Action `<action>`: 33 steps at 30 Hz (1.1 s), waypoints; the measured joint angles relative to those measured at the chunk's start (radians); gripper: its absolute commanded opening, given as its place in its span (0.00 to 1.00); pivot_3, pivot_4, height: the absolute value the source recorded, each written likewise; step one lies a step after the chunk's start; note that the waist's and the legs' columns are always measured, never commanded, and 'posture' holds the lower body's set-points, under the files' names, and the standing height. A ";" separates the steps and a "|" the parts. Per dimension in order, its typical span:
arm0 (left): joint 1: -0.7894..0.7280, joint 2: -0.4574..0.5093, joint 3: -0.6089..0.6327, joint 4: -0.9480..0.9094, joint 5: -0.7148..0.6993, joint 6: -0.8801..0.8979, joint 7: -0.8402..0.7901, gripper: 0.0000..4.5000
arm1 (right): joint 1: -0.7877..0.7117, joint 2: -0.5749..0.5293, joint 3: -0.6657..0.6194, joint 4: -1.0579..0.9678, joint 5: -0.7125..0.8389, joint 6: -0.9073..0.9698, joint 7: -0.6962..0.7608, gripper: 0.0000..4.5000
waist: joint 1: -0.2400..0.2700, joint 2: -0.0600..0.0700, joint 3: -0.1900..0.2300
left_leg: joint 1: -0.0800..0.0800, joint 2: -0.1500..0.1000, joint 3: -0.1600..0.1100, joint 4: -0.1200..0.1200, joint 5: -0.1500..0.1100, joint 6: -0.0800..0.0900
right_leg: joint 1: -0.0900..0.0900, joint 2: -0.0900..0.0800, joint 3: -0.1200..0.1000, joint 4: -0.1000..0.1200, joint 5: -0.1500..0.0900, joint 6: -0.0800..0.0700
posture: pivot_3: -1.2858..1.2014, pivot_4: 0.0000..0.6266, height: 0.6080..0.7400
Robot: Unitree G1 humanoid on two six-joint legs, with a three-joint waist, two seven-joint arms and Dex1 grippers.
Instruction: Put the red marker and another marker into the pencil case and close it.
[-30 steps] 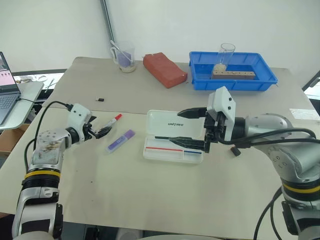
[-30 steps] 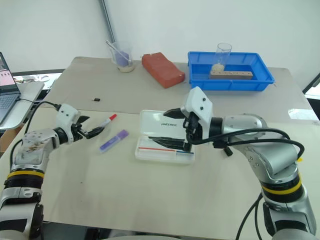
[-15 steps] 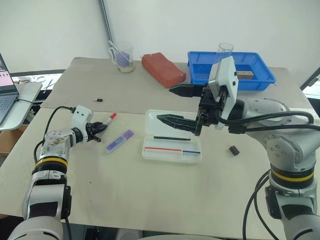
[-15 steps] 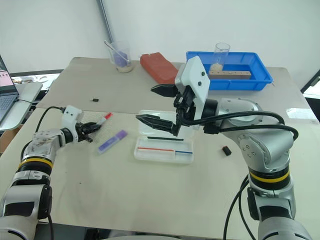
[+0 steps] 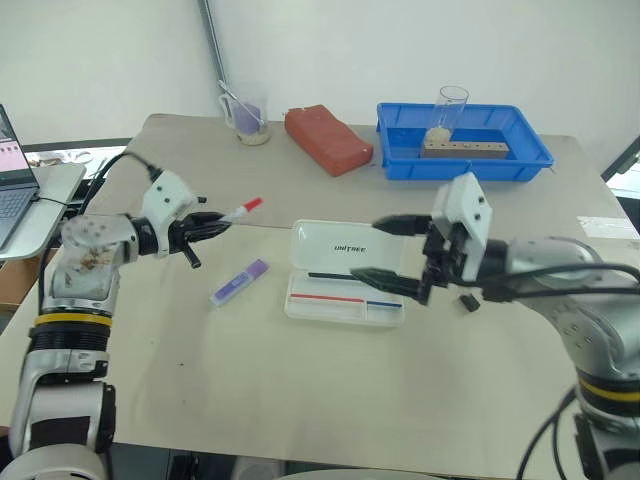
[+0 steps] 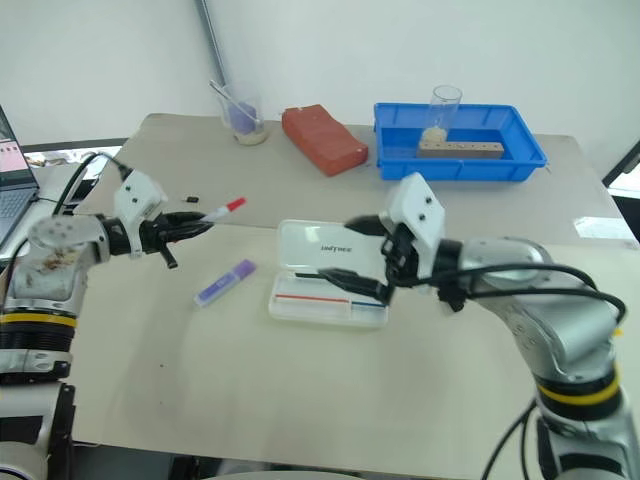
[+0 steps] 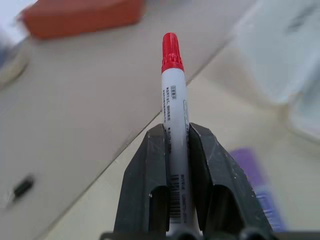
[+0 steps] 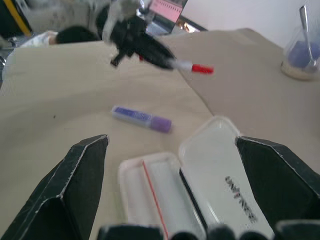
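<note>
Head view: the left gripper (image 5: 205,229) is clamped on the red marker (image 5: 238,210), held above the table (image 5: 300,400), red cap aimed toward the case (image 5: 345,272). The flat white plastic case lies open, a thin red stick and a dark pen inside. The chunky purple marker (image 5: 240,282) lies slantwise left of it. The right gripper (image 5: 385,250) hangs spread over the case.

Left wrist view: black fingers (image 7: 145,185) pinch the white barrel lengthwise.

Right wrist view: wide-apart fingers (image 8: 75,180) frame the open case.
</note>
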 measured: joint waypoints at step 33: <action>-0.102 -0.331 -0.351 0.026 0.177 -0.165 -0.022 0.99 | 0.163 -0.051 -0.026 -0.052 -0.041 -0.034 -0.059 1.00 | -0.018 0.003 -0.001 | -0.001 -0.002 -0.005 0.003 0.000 0.002 | 0.001 0.002 0.002 0.000 -0.001 0.001 | 0.52 0.24 1.00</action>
